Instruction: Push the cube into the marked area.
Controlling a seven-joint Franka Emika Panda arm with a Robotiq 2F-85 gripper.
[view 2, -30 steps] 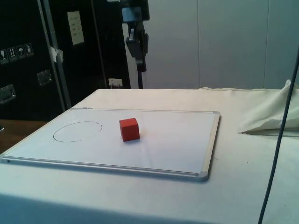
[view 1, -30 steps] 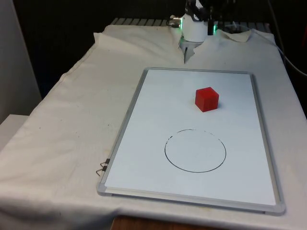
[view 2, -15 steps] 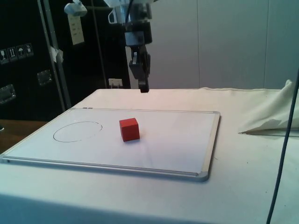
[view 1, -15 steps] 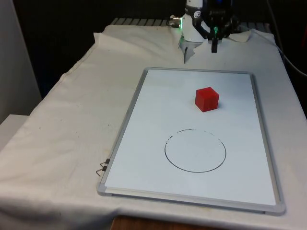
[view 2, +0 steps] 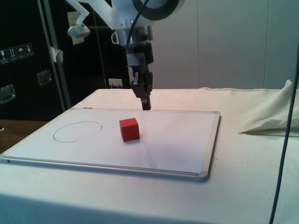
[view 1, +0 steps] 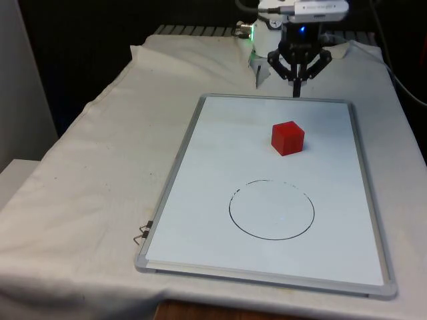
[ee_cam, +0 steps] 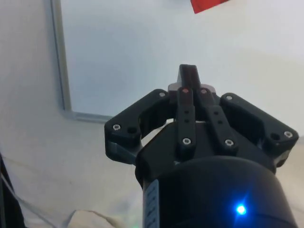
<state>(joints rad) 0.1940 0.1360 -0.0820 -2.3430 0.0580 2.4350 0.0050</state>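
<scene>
A red cube (view 1: 287,138) (view 2: 129,129) sits on the whiteboard (view 1: 220,167) (view 2: 177,140), a little beyond a hand-drawn black circle (view 1: 271,209) (view 2: 77,130). My black gripper (view 1: 295,91) (view 2: 146,106) hangs shut, fingers pressed together, over the board, behind the cube and apart from it. In the wrist view the shut gripper (ee_cam: 188,71) points down at the white board, and a corner of the cube (ee_cam: 207,4) shows ahead of it.
The whiteboard's metal frame (view 1: 172,179) lies flat on the white cloth. A small metal clip (view 1: 141,233) rests by the board's near left corner. A fold of cloth (view 2: 268,116) bunches up at the side view's right, with a dark cable (view 2: 282,154) hanging there.
The gripper has come almost straight down from high above the board to lower over it. The cube has not moved.
</scene>
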